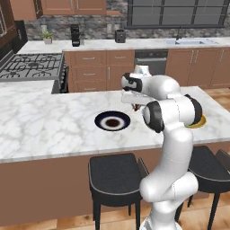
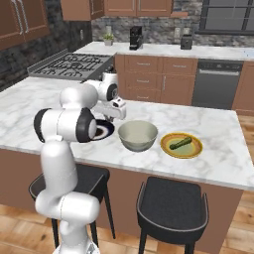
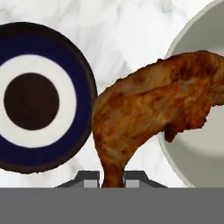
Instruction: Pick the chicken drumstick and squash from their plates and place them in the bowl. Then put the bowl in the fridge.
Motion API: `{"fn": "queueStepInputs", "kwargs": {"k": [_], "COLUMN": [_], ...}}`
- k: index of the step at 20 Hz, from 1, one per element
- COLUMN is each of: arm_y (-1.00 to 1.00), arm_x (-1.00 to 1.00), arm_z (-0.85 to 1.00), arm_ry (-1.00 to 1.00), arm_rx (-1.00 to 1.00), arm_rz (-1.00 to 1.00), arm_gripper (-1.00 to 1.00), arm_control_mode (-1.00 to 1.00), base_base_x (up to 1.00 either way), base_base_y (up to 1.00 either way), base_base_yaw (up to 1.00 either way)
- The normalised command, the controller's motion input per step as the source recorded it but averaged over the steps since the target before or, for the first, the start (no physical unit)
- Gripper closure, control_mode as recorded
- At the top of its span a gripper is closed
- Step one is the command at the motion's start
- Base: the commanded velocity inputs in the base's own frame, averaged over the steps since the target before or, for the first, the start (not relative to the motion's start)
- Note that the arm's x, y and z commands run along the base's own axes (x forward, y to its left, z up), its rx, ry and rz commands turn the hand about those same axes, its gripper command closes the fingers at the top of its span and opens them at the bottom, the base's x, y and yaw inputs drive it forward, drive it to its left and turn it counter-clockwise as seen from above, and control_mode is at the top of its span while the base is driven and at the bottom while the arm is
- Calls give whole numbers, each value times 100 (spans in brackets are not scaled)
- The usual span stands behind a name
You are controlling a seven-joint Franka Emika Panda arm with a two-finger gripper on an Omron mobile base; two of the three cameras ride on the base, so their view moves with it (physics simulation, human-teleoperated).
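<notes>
Left base view: the black plate (image 1: pixel 112 121) is seen bare on the marble counter (image 1: pixel 45 121) beside the arm; right base view: the bowl (image 2: pixel 138 135) is flanked by the yellow plate (image 2: pixel 181 145) bearing the squash (image 2: pixel 180 143); hand view: the chicken drumstick (image 3: pixel 153 109) is clamped by the gripper (image 3: pixel 112 180) between plate and bowl.

Drumstick (image 3: pixel 148 109) is mottled reddish-brown. Beside it, the plate (image 3: pixel 41 96) is black with a white ring and dark centre; the bowl (image 2: pixel 138 135) is pale grey-beige; the surface (image 1: pixel 40 121) is white marble with grey veins.
</notes>
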Motion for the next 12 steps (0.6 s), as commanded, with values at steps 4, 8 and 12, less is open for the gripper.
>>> {"fn": "queueStepInputs", "kwargs": {"k": [4,8,12], "arm_y": [-74,-73,-71], "arm_x": [-5,0,0], "arm_z": [0,0,0], "arm_ry": [-19,-9,0], "arm_rx": [3,3,0], "arm_rz": [0,0,0], "arm_gripper": [100,100,100], "arm_control_mode": [-100,-100,-100], "base_base_x": [0,0,0], "base_base_y": [0,0,0], "base_base_yaw": [0,0,0]}}
